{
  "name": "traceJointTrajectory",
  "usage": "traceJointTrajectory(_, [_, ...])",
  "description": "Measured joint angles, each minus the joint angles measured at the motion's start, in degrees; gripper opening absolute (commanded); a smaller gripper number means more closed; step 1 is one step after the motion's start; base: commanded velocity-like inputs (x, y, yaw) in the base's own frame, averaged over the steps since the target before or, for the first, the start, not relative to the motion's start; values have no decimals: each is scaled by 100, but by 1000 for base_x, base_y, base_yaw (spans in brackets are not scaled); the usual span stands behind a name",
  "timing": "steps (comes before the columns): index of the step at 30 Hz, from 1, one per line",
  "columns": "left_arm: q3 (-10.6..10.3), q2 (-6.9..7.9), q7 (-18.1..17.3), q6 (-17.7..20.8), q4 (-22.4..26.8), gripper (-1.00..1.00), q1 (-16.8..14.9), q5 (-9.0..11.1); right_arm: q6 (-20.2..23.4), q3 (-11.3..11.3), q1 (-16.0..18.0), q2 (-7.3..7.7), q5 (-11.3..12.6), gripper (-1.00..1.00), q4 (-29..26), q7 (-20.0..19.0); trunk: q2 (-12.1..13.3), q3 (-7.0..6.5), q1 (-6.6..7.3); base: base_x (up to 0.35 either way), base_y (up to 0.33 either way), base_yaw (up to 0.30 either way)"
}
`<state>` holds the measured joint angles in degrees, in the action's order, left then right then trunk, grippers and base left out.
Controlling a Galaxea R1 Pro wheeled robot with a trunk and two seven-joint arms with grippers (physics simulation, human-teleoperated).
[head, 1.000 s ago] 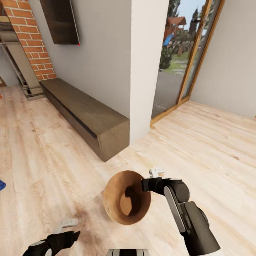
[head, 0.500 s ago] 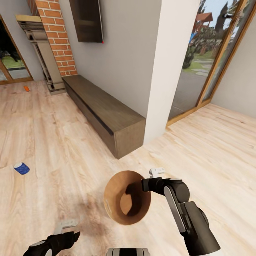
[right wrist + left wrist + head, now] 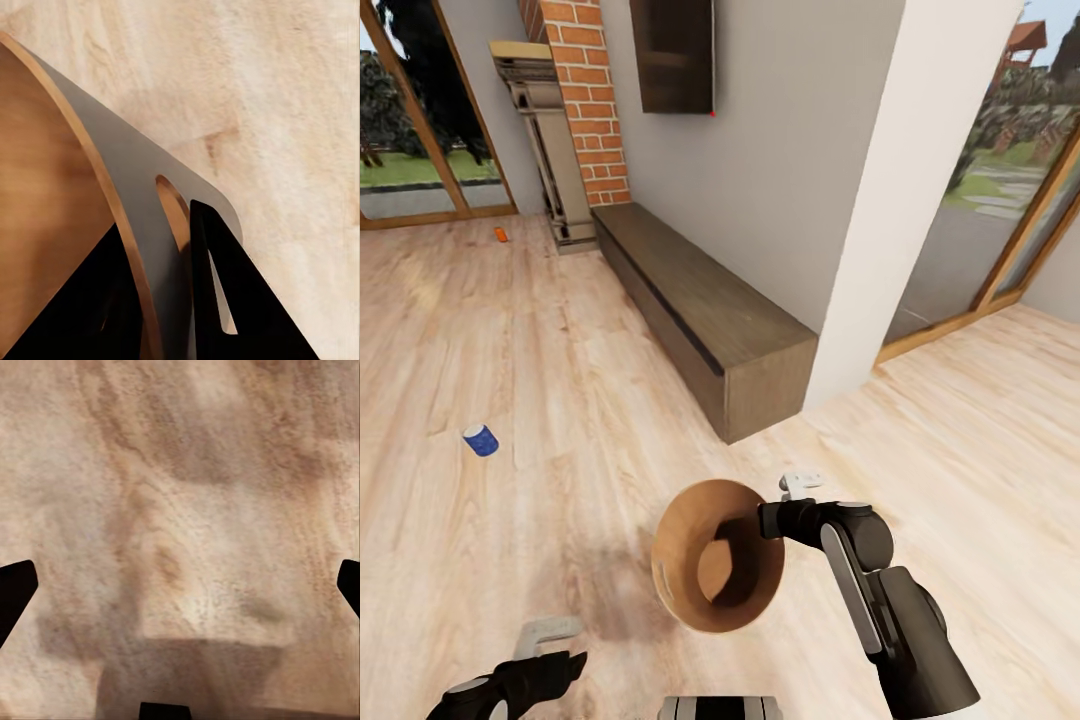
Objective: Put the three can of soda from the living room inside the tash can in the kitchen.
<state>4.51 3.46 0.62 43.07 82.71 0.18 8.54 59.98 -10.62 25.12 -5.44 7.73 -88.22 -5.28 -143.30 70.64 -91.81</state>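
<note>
Head view: right claw (image 3: 785, 505) clamped on tash can (image 3: 717, 570) rim, carried above floor, left claw (image 3: 550, 645) wide and empty, transit step toward distant orange can of soda (image 3: 501, 234) by fireplace; next drive closer.

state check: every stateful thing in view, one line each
trash can: held off the floor by its rim, tilted, mouth toward the camera, nothing inside
right gripper: shut on the trash can's rim
left gripper: open, holding nothing, above the wood floor
orange can: on the floor near the brick fireplace
blue can: standing upright on the floor
</note>
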Motion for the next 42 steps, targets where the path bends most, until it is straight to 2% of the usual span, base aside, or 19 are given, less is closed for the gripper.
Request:
traceJointTrajectory(33, [-39, -21, 8, 53, 23, 100, 0, -14, -1, -7, 0, -5, 8, -100, 0, 1, 0, 126, 0, 0, 0, 291])
traceJointTrajectory(42, [-51, -21, 9, 53, -6, 100, 0, -11, 0, -15, 0, -11, 76, -100, 1, -14, 0, 157, 0, 0, 0, 234])
